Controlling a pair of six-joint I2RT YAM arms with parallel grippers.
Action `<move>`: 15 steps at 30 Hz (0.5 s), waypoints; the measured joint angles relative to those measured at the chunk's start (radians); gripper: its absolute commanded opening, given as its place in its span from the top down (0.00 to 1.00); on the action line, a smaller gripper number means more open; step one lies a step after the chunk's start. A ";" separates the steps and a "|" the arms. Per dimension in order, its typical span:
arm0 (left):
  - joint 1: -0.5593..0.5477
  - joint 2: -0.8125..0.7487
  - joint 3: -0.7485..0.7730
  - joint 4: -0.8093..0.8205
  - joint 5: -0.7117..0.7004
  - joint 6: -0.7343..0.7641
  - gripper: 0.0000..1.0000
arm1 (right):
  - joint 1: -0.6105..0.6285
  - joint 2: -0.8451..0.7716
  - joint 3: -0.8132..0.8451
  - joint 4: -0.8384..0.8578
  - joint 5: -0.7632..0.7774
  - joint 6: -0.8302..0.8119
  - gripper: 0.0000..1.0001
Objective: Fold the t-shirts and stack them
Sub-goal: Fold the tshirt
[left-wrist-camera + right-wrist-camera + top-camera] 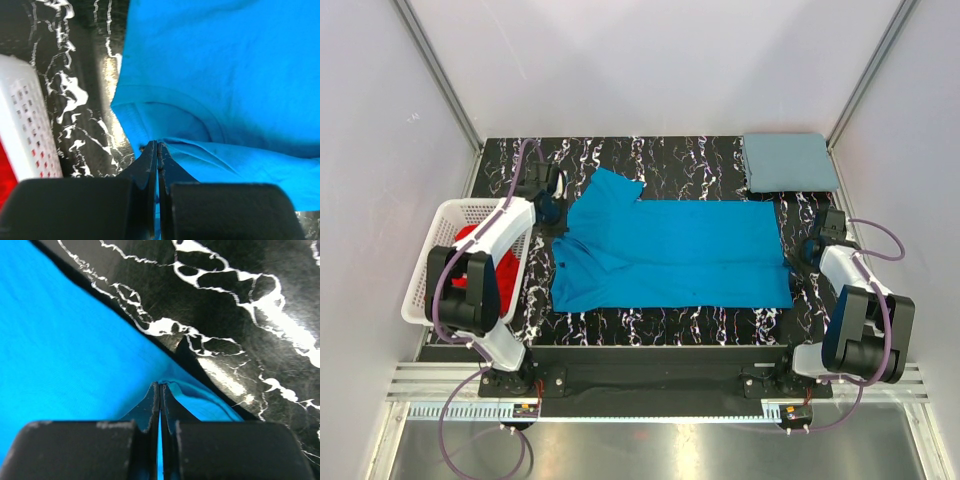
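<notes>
L gripper, R gripper pinch soft blue tee (glossy marbled table).

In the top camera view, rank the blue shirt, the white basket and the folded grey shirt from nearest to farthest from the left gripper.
1. bright blue shirt: the left gripper is closed on its collar edge.
2. white basket: on the table's left edge, beside that arm.
3. folded grey-blue shirt: far right corner.
</notes>
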 measured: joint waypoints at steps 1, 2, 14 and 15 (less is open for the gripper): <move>0.000 -0.002 0.000 -0.002 -0.006 0.000 1.00 | -0.001 0.002 0.000 0.000 0.009 -0.001 1.00; 0.000 -0.006 0.000 -0.003 -0.012 0.000 1.00 | -0.002 0.002 0.000 -0.002 0.014 -0.002 1.00; 0.000 -0.121 -0.004 -0.020 -0.024 -0.019 1.00 | -0.008 -0.061 0.008 -0.042 0.009 -0.007 1.00; 0.000 -0.127 -0.004 -0.019 -0.025 -0.022 1.00 | -0.008 -0.073 0.008 -0.041 -0.001 -0.004 1.00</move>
